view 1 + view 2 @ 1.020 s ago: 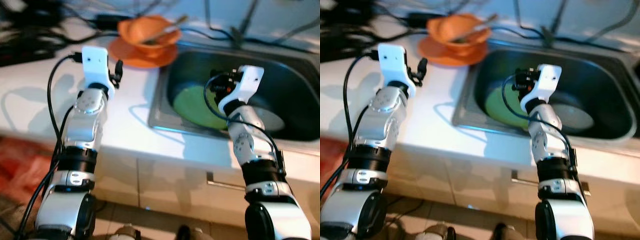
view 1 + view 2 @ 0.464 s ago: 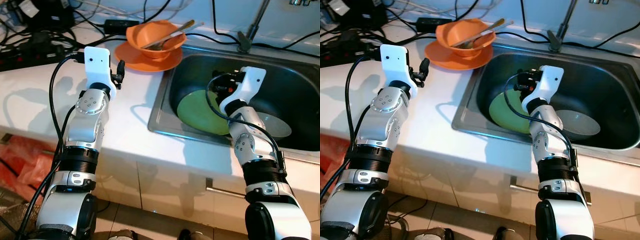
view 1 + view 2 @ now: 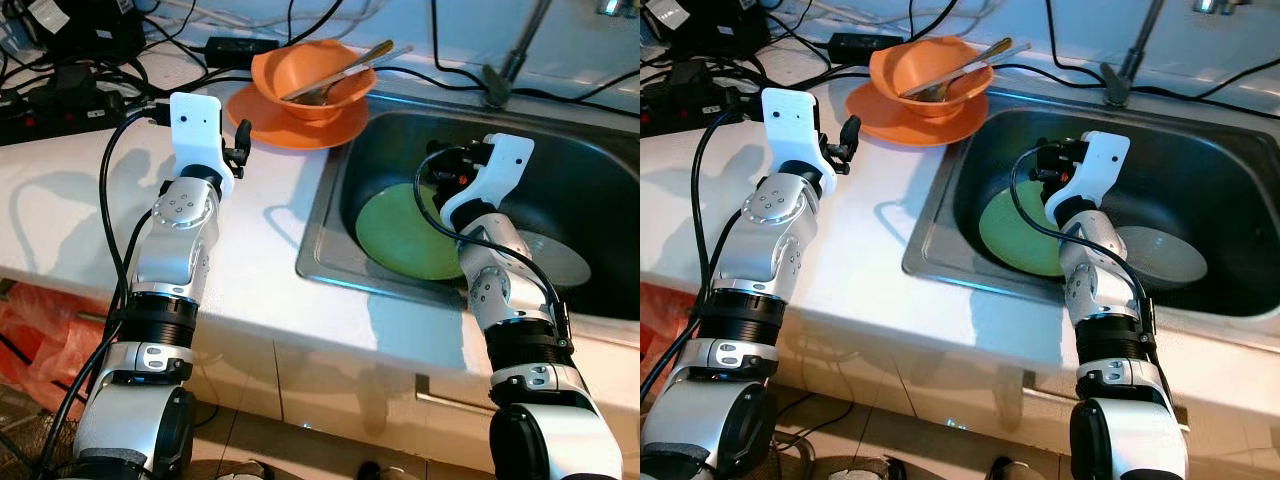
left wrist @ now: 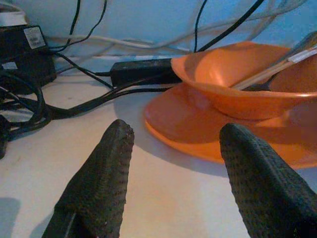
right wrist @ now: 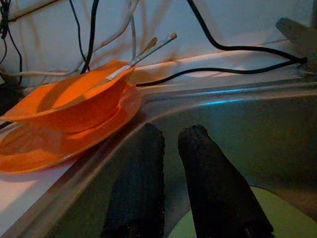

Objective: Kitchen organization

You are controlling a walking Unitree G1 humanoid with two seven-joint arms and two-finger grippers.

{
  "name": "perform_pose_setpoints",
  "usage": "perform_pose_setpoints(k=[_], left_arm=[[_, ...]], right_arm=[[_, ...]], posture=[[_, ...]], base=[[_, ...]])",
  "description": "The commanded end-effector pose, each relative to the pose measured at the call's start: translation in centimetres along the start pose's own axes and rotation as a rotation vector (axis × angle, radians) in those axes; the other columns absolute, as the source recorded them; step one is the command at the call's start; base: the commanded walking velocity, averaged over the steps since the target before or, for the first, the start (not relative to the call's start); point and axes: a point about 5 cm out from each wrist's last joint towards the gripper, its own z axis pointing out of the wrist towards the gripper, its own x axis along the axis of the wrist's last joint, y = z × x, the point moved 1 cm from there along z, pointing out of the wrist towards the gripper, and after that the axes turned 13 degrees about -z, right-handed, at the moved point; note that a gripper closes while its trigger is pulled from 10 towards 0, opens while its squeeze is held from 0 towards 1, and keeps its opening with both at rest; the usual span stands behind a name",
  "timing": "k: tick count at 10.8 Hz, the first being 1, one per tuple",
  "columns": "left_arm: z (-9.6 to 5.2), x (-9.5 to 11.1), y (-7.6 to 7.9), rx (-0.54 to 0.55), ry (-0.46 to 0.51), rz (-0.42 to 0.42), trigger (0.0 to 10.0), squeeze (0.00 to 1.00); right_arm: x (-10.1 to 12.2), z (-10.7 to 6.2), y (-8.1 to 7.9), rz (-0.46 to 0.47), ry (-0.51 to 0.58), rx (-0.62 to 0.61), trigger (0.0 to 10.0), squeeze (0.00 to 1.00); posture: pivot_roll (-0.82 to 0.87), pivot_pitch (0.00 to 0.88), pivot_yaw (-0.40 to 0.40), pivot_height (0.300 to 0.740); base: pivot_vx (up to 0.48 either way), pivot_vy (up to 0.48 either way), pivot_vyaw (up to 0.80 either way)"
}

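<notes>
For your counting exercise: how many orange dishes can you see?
2: an orange bowl holding utensils, sitting on a flat orange plate, on the white counter left of the sink.

No writing can be read here. The black power adapter at the back of the worktop carries a white label, but its print is too small and blurred.

Two silver arms, black cables looping.
Left arm and right arm: silver segments, black joint bands, white wrist housings; fingers are black, long, rounded at the tips, with a dotted, textured grip surface.
</notes>
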Motion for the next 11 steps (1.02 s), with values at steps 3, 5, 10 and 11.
perform_pose_setpoints(k=[3,5,10,11], left_arm=[[0.01,0.65,0.43,-0.014,0.018,-0.003,10.0,0.00],[-0.01,0.67,0.44,-0.014,0.017,-0.002,10.0,0.00],[-0.05,0.63,0.66,-0.027,0.015,-0.002,10.0,0.00],[-0.07,0.60,0.69,-0.028,0.015,-0.001,10.0,0.00]], right_arm=[[-0.25,-0.11,0.06,0.006,-0.013,0.000,10.0,0.00],[-0.36,-0.12,-0.04,0.006,-0.016,0.002,10.0,0.00],[-0.55,-0.22,-0.15,0.008,-0.020,0.004,10.0,0.00],[-0.59,-0.22,-0.16,0.008,-0.022,0.005,10.0,0.00]], posture=[[0.06,0.125,-0.023,0.740],[0.06,0.126,-0.023,0.740],[0.06,0.129,-0.023,0.740],[0.06,0.129,-0.023,0.740]], base=[[0.346,0.000,0.00],[0.354,0.000,0.00],[0.400,0.000,0.00],[0.401,0.000,0.00]])
